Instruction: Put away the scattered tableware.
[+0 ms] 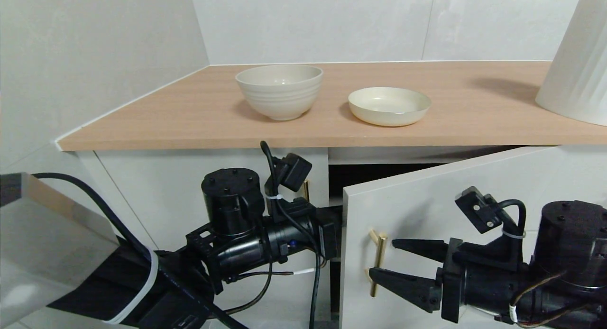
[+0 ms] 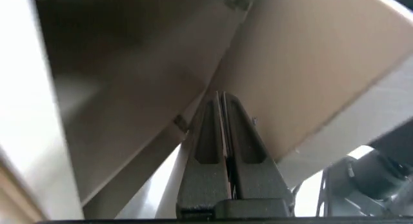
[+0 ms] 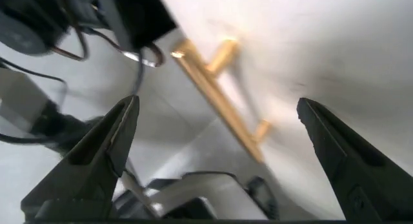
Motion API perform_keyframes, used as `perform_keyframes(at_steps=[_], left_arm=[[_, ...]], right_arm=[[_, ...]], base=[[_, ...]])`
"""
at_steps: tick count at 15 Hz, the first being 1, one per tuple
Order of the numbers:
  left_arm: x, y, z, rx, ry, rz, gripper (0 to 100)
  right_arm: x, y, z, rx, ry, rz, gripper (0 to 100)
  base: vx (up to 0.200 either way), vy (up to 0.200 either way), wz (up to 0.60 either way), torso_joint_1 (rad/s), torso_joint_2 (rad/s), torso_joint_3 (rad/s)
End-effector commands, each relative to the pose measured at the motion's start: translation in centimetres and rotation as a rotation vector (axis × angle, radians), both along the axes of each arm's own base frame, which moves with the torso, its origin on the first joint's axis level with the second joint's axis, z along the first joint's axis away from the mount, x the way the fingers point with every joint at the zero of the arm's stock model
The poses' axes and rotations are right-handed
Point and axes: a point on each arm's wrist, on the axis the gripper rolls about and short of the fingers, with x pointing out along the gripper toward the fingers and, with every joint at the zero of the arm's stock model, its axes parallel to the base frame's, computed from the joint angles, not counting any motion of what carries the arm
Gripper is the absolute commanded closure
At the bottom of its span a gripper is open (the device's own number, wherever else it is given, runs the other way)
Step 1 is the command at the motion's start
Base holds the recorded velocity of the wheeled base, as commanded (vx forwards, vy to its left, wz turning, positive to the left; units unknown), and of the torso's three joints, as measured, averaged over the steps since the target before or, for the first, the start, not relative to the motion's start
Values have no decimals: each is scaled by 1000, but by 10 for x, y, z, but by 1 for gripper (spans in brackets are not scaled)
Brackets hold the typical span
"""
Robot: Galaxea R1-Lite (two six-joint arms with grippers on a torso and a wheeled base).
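Observation:
On the wooden counter point(image 1: 156, 125) stand a deep cream bowl point(image 1: 280, 89) and, to its right, a shallow cream dish point(image 1: 389, 105). Below them the right cabinet door point(image 1: 427, 205) stands partly ajar, with a gold bar handle point(image 1: 378, 262) near its edge. My right gripper point(image 1: 386, 260) is open just in front of that handle, one finger above and one below its middle; the handle point(image 3: 222, 95) lies between the spread fingers point(image 3: 110, 153). My left gripper point(image 2: 219, 98) is shut on nothing, its tips poked into the gap behind the door's edge point(image 1: 332, 234).
A large white lampshade point(image 1: 576, 59) occupies the counter's right end. Walls close the counter at the back and left. The left cabinet door point(image 1: 189, 187) is closed. Inside the cabinet point(image 2: 129, 88) it looks dark and bare.

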Motion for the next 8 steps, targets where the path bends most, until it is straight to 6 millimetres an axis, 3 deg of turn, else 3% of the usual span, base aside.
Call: perform_keyframes(at_steps=[1, 3, 6, 8], left_arm=[[1, -3, -3, 6, 7, -7, 100], [1, -3, -2, 4, 5, -3, 100], [0, -2, -3, 7, 7, 0, 100], [-1, -2, -4, 11, 11, -1, 100]], right_arm=[[-18, -19, 4, -91, -60, -57, 0], [-40, -24, 11, -248, -122, -214, 0], [-77, -43, 41, -206, -147, -199, 0], [-87, -53, 45, -232, -117, -193, 0]], base=[[0, 0, 0, 0, 0, 0], [0, 0, 0, 0, 0, 0], [0, 0, 0, 0, 0, 0], [0, 0, 0, 0, 0, 0]])
